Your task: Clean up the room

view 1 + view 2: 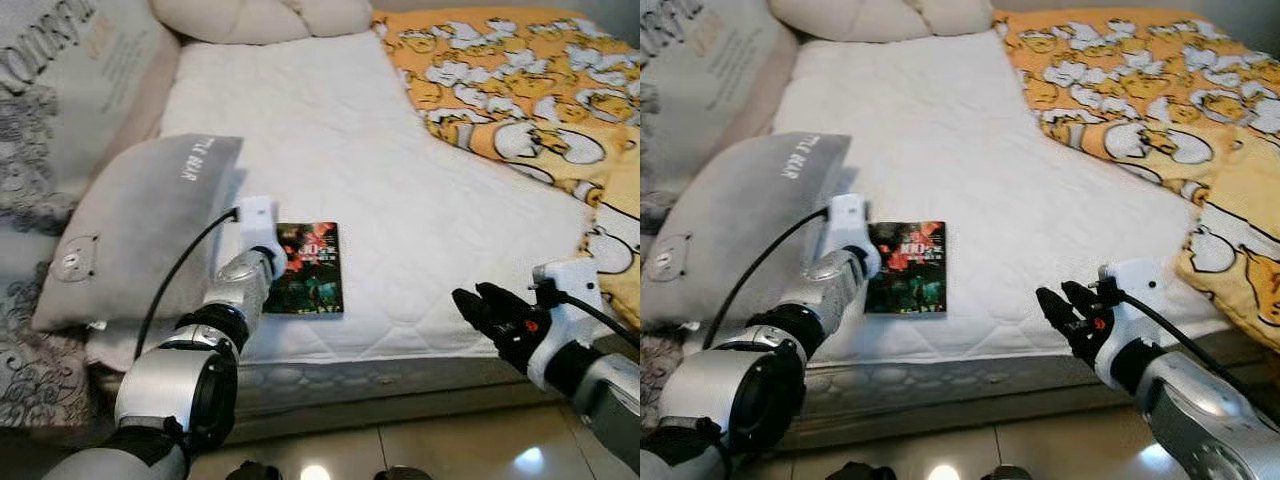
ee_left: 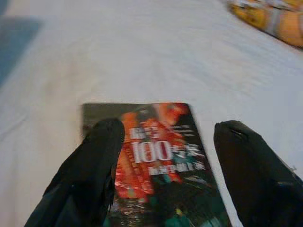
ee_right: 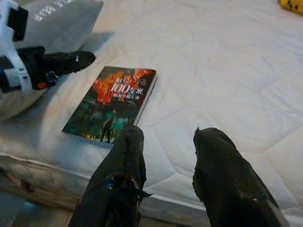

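Note:
A dark book (image 1: 310, 270) with a red cover picture and "100" on it lies flat on the white mattress (image 1: 330, 130), near the front edge. My left gripper (image 2: 163, 132) hovers low over the book's near-left part, its two black fingers (image 2: 102, 156) spread open with the cover showing between them. My right gripper (image 1: 482, 305) is held open in the air off the mattress's front edge, to the right of the book and apart from it. In the right wrist view the book (image 3: 111, 104) lies ahead, beyond the fingertips.
A grey pillow (image 1: 140, 225) lies left of the book, beside my left arm. An orange duck-print blanket (image 1: 520, 90) covers the bed's right side. Cream pillows (image 1: 260, 18) sit at the far end, a patterned cushion (image 1: 60, 100) at left. Shiny tiled floor (image 1: 450, 445) lies below.

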{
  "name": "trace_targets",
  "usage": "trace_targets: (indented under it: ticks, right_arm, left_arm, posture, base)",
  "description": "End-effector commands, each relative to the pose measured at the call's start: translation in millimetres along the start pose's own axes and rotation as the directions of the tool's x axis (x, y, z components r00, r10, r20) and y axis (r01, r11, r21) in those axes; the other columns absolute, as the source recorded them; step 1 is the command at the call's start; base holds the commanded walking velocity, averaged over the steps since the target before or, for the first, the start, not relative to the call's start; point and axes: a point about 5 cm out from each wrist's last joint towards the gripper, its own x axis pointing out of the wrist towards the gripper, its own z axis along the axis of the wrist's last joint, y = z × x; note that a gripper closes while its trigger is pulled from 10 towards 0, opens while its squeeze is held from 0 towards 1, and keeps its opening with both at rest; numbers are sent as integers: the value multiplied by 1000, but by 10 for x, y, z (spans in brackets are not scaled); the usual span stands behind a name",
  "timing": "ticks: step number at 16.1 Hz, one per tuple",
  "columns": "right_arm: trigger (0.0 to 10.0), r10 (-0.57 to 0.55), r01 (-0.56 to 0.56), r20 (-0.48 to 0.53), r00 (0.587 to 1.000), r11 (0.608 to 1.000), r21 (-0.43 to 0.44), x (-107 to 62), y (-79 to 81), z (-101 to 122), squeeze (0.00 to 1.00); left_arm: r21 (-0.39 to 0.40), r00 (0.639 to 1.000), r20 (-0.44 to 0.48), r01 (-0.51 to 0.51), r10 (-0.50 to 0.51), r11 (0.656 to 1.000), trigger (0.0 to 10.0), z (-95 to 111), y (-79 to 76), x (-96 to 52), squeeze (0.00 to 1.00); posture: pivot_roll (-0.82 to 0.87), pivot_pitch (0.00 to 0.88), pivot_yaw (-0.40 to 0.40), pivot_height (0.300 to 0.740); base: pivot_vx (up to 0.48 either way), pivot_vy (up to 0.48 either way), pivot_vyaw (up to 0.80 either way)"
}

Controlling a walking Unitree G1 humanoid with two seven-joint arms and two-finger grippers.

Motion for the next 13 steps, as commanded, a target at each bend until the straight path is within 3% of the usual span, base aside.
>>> trace_targets:
  ticks: [1,2,3,6,7,11,13]
  right_arm:
    - [10000,-16,15,-17,1000,1000,-17,59,-31,-26,0]
    - [10000,-15,14,-32,999,999,-29,117,-51,-52,0]
    - [10000,-14,13,-35,999,999,-31,142,-56,-61,0]
    - [10000,-8,2,-78,997,997,-78,342,-160,-146,0]
    - [10000,-8,1,-82,997,996,-87,381,-169,-155,0]
    - [10000,6,-12,-61,998,994,-108,500,-165,-206,0]
    - [10000,22,-27,-47,999,995,-98,526,-117,-284,0]
  left_arm:
    - [86,992,4,123,-124,989,10000,-6,-36,-22,0]
    - [122,978,6,206,-208,971,10000,2,-58,-42,0]
    - [126,973,8,229,-232,965,10000,8,-57,-50,0]
    - [259,909,27,396,-417,881,10000,64,-92,-219,0]
    - [271,908,36,394,-418,878,10000,75,-81,-246,0]
    - [268,946,164,231,-280,935,10000,186,33,-507,0]
    - [257,968,195,103,-156,961,10000,131,108,-675,0]
  posture:
    - [-266,0,41,740]
    - [-237,0,44,740]
    - [-230,0,44,740]
    - [-139,0,61,740]
    - [-129,0,72,740]
    - [-110,0,94,740]
    - [-92,0,91,740]
  base:
    - [0,0,0]
    - [0,0,0]
    - [0,0,0]
    - [0,0,0]
    - [0,0,0]
    - [0,0,0]
    - [0,0,0]
